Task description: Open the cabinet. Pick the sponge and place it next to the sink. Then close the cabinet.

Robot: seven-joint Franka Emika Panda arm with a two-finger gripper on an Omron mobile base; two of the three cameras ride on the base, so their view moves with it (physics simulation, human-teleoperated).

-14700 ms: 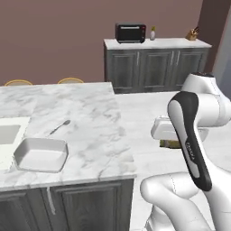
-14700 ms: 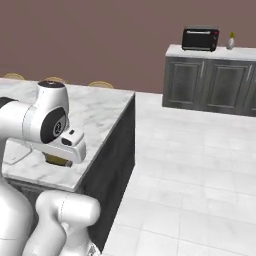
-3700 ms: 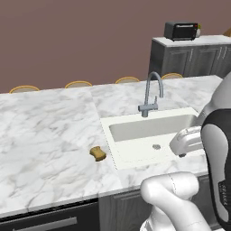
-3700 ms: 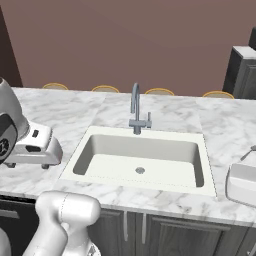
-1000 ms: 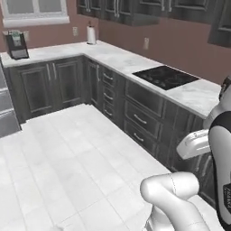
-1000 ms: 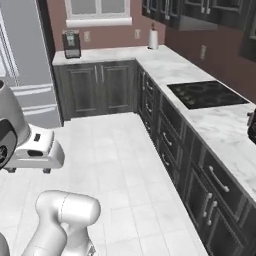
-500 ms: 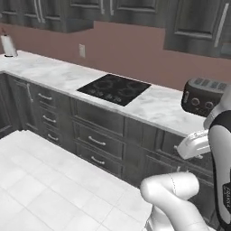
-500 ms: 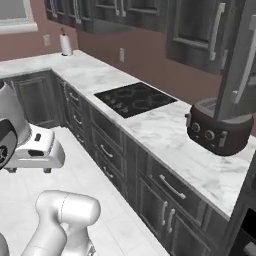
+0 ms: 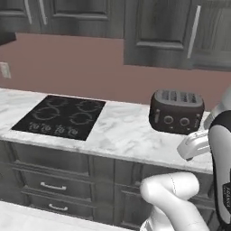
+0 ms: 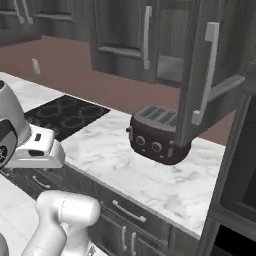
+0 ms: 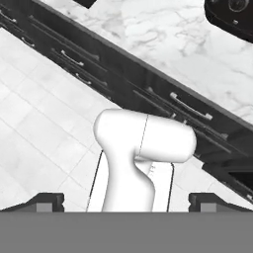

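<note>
Above toaster (image 10: 159, 135) — dk grey cabinet (image 10: 210, 75), silver bar handles

Counter with toaster and cooktop

A dark toaster (image 9: 176, 111) stands on the marble counter (image 9: 122, 133), against the reddish wall (image 9: 90, 67). A black cooktop (image 9: 61, 117) is set flush in the counter, well apart from the toaster. Drawers (image 9: 49, 185) with horizontal handles sit below. A white wall outlet (image 9: 5, 70) is mounted beyond the cooktop.
</note>
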